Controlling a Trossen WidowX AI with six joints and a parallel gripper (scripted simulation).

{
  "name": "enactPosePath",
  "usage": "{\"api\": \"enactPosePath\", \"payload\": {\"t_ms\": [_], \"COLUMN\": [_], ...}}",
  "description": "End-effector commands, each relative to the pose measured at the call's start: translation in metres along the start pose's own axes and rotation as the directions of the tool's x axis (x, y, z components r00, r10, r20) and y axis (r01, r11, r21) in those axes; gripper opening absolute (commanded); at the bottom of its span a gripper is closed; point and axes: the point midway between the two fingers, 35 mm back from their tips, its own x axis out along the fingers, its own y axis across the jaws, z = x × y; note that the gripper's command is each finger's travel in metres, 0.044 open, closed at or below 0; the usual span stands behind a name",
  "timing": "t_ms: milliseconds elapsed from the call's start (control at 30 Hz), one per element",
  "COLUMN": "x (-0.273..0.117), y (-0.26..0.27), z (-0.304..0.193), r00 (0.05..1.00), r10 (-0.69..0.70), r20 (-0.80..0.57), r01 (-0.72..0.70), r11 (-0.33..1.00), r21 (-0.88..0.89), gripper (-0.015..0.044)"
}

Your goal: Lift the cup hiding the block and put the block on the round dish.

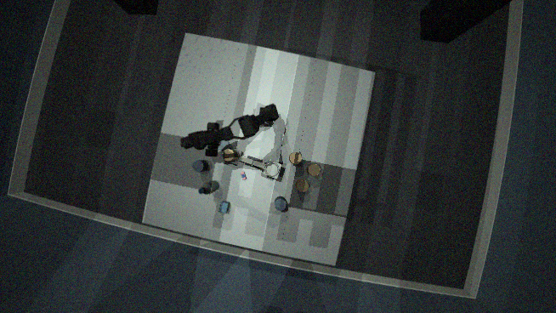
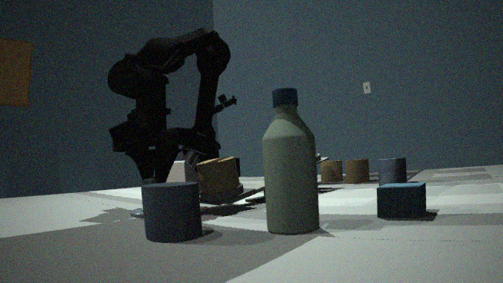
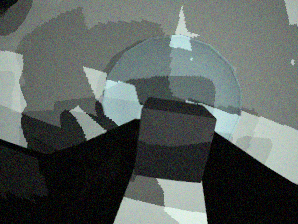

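My gripper (image 3: 172, 132) (image 2: 154, 177) is shut on a dark block (image 3: 172, 155). It is low over the round dish (image 3: 222, 65) (image 2: 136, 212), and the block overlaps the dish's near part in the wrist view. Any gap beneath the block cannot be judged. A tan cup (image 1: 229, 156) (image 2: 219, 178) stands tilted on the low end of the balance (image 1: 252, 162), close beside the dish. The balance's raised end (image 1: 272, 170) carries no cup. In the top view the arm hides the fingertips and most of the dish.
Three tan round objects (image 1: 296, 158) (image 1: 314, 170) (image 1: 302, 185) stand right of the balance. Blue cylinders (image 1: 200, 166) (image 1: 280, 204), a bottle (image 2: 291, 173) and a blue box (image 2: 401, 200) stand around. A small red and blue item (image 1: 243, 175) lies near the beam.
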Motion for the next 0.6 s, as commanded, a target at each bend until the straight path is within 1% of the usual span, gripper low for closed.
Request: {"api": "enactPosePath", "payload": {"t_ms": [0, 200, 567], "x": [0.013, 0.015, 0.032], "y": [-0.001, -0.001, -0.001], "z": [-0.003, -0.003, -0.003], "r00": [1.000, 1.000, 1.000], "r10": [-0.001, -0.001, -0.001], "r20": [-0.010, -0.010, -0.010], "r01": [0.001, 0.001, 0.001], "r11": [1.000, 1.000, 1.000], "r21": [0.008, 0.008, 0.007], "gripper": [0.0000, 0.0000, 0.0000]}}
